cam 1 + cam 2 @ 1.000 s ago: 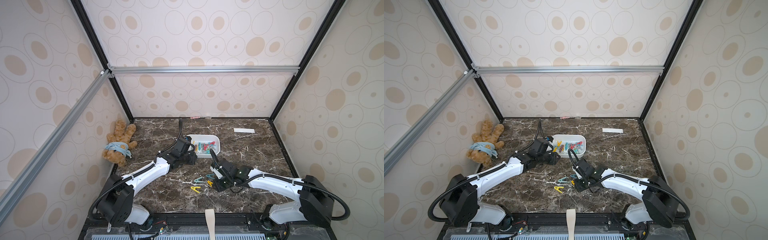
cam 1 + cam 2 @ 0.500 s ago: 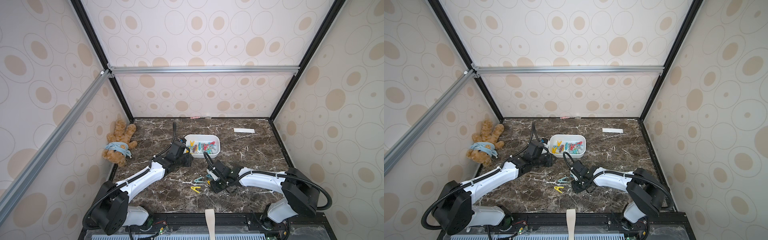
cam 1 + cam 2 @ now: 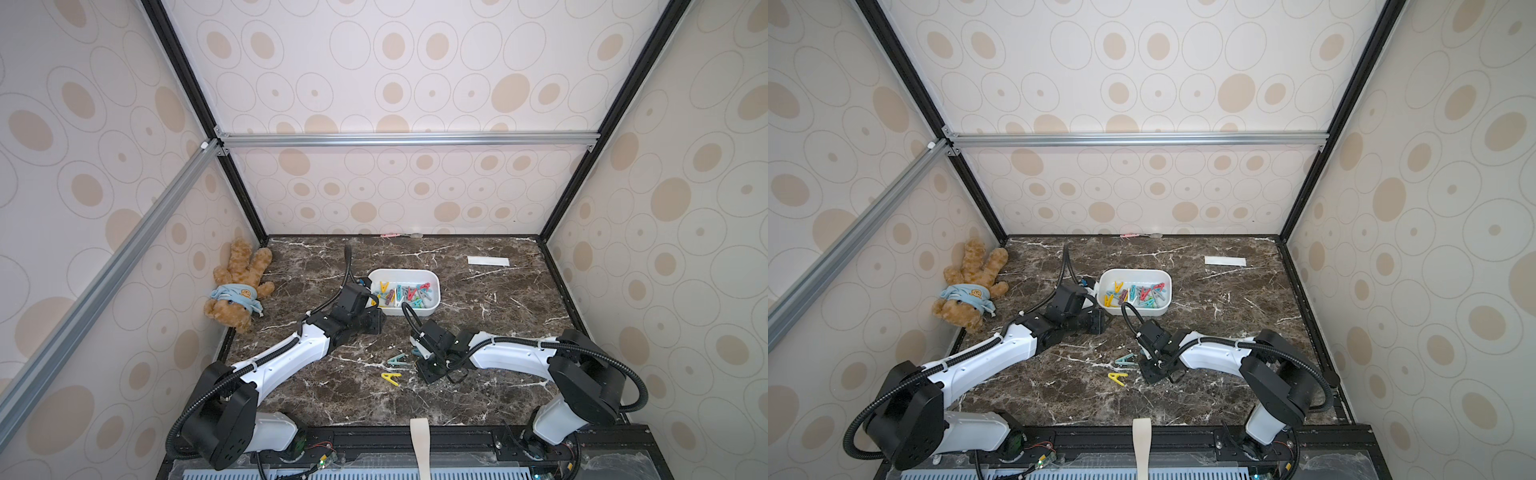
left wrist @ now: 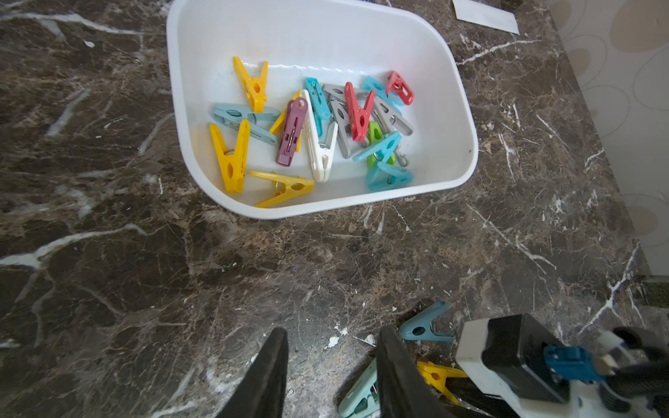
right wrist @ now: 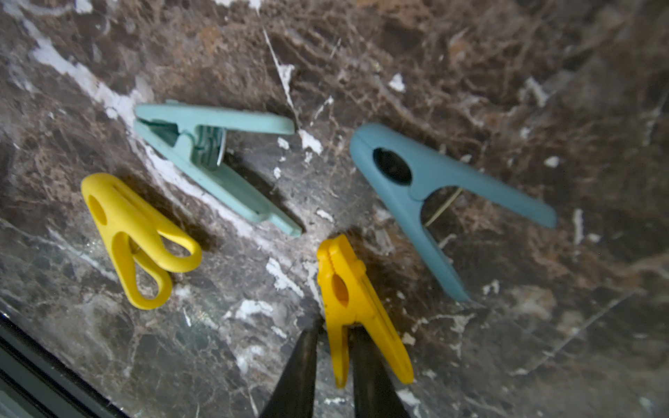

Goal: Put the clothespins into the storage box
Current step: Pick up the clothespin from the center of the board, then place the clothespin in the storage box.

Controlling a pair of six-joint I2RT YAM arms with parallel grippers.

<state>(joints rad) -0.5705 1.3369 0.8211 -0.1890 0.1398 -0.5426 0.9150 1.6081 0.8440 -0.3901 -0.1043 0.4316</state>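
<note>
The left arm is reaching from 7 o'clock toward the middle of the bench (image 3: 498, 332), forearm low, the left gripper (image 4: 331, 372) hanging near the 7 o'clock corner of the storage box (image 3: 405, 272), its fingers (image 4: 268, 376) standing apart on nothing. The right arm is lying in low from 5 o'clock, the right gripper (image 5: 335, 333) pointing down, its fingers (image 5: 298, 372) nearly together either side of one leg of a yellow clothespin (image 5: 347, 289) (whether they are pinching it cannot be told). From 8 to 11 o'clock of it, a looped yellow clothespin (image 5: 126, 231), a mint clothespin (image 5: 213, 155) and a blue clothespin (image 5: 416, 181) are lying loose. The box is sitting at 12 o'clock from them, holding a heap of clothespins (image 4: 325, 126); bare marble is separating its near rim from the loose ones. Toward 3 o'clock the marble is running bare to the bench's edge; a paper strip (image 3: 488, 261) is lying at 1 o'clock, a teddy bear (image 3: 237, 291) at 10 o'clock, the front rail (image 3: 353, 434) passing close at 6 o'clock.
</note>
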